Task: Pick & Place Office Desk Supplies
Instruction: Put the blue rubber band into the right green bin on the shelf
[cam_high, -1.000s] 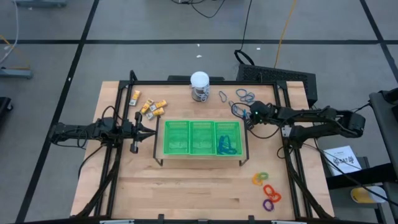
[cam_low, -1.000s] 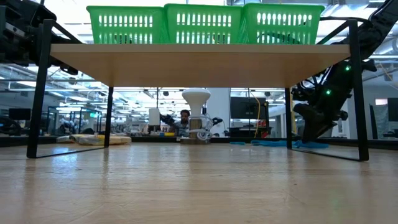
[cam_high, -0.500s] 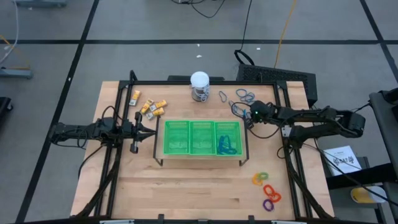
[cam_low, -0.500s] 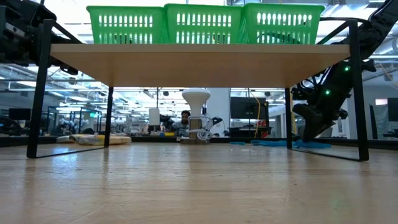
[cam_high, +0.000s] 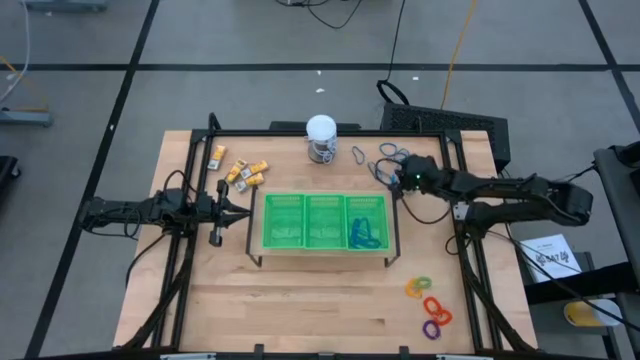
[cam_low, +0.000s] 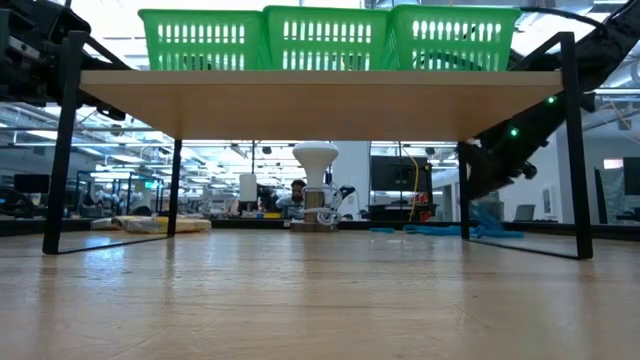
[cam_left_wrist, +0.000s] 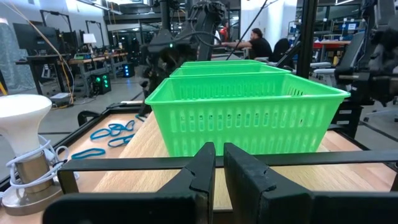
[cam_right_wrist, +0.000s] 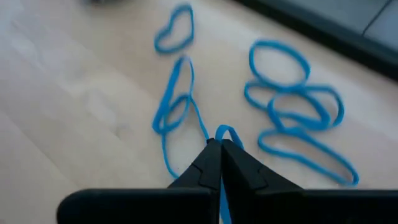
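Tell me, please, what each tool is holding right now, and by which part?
The right tool is shut on a thin blue loop, pinching a short stretch of the band at its tips. The left tool is slightly open and holds nothing.

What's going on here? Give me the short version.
The right gripper is shut on a blue rubber band, lifting it from the loose bands behind the green three-compartment tray. Some blue bands already lie in the tray's right compartment. The left gripper waits slightly open beside the tray. Yellow-and-white pieces and coloured rings remain on the table.
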